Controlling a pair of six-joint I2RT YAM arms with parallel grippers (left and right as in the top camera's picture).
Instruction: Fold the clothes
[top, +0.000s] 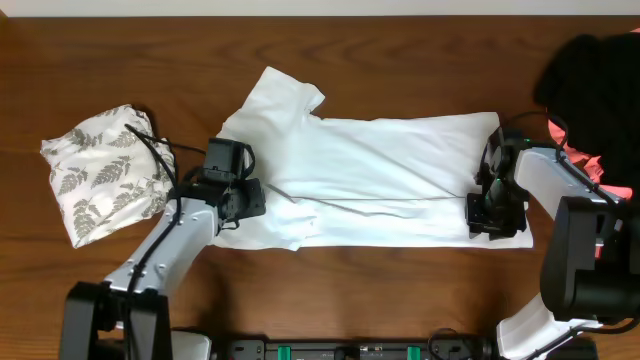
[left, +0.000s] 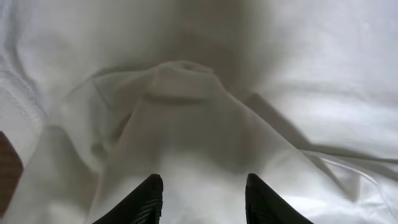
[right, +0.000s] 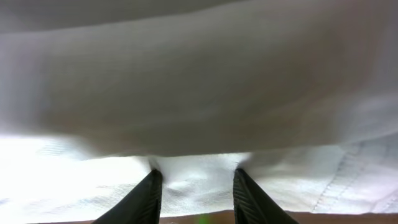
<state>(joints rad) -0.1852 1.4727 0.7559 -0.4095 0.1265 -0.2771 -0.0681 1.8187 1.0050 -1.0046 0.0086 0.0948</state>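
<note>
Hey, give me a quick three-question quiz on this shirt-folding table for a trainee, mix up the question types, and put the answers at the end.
1. True or false: the leaf-print garment lies apart from the white T-shirt.
2. Where is the right claw? A, on the leaf-print garment; B, at one end of the white T-shirt; C, on bare wood.
3. Fill in: the heaped garment at the far right corner is ____ in colour.
Key: 1 true; 2 B; 3 black.
</note>
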